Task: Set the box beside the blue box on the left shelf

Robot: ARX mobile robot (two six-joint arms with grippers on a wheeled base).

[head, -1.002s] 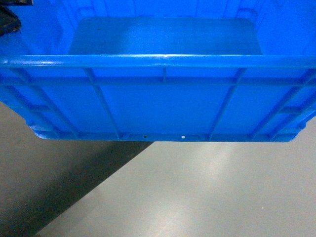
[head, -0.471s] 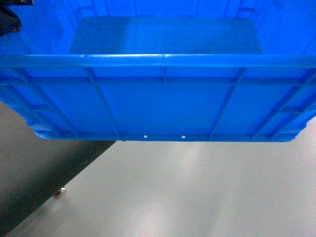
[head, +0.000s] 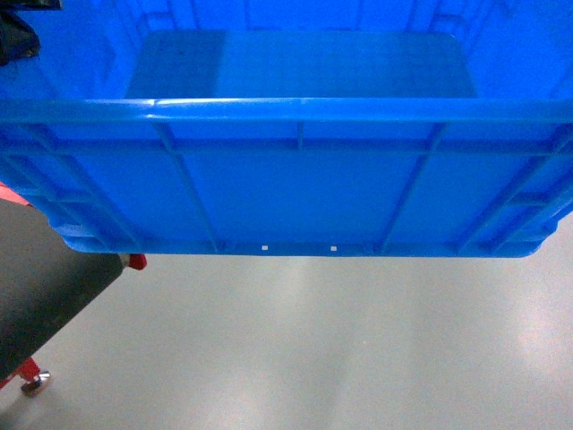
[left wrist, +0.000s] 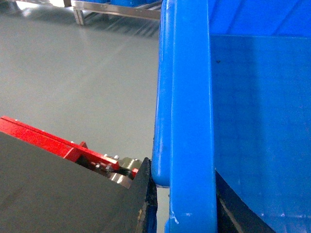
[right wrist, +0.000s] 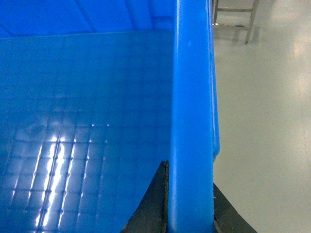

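The box (head: 295,179), a large bright blue open crate with ribbed walls, fills the upper half of the head view and hangs above the floor. My left gripper (left wrist: 187,208) is shut on its left rim (left wrist: 192,121), one black finger (left wrist: 146,204) outside the wall and one inside. My right gripper (right wrist: 190,213) is shut on the right rim (right wrist: 192,121), its black fingers (right wrist: 153,208) on both sides of the wall. The box is empty inside. A grey metal frame (left wrist: 116,8) with something blue on it stands far off; I cannot tell whether it is the left shelf.
A dark board (head: 45,305) on a red steel frame (left wrist: 48,141) with a caster wheel (head: 36,383) sits low at the left, close under the box's left corner. Smooth grey floor (head: 358,340) spreads ahead and right. Grey metal legs (right wrist: 233,19) stand far right.
The dark board has slid left and down in the head view, uncovering its red frame and caster and more floor. The box keeps its place in view, both grippers still on it.
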